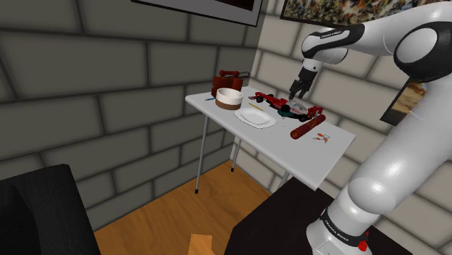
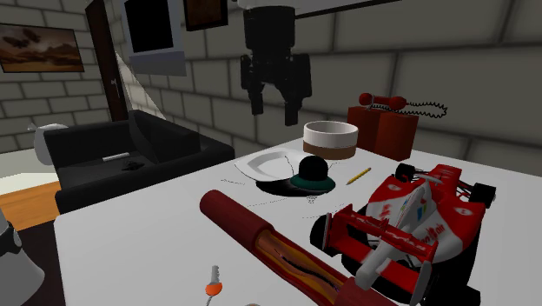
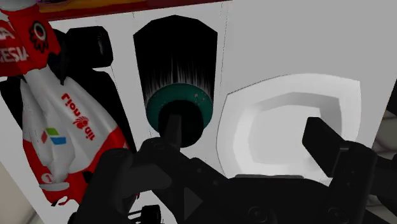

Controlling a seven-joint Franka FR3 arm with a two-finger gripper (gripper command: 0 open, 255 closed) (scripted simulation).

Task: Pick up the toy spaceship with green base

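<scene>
Approach step: the black gripper [image 2: 275,111], fingers apart & empty, hovers above the toy spaceship [image 2: 311,175], a dark dome on green base btwn white plate [image 2: 267,162] & red race car [image 2: 417,217]; next likely: centre, descend, close.

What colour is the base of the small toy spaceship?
Teal-green, below a black top; the toy spaceship shows best in the wrist view.
</scene>
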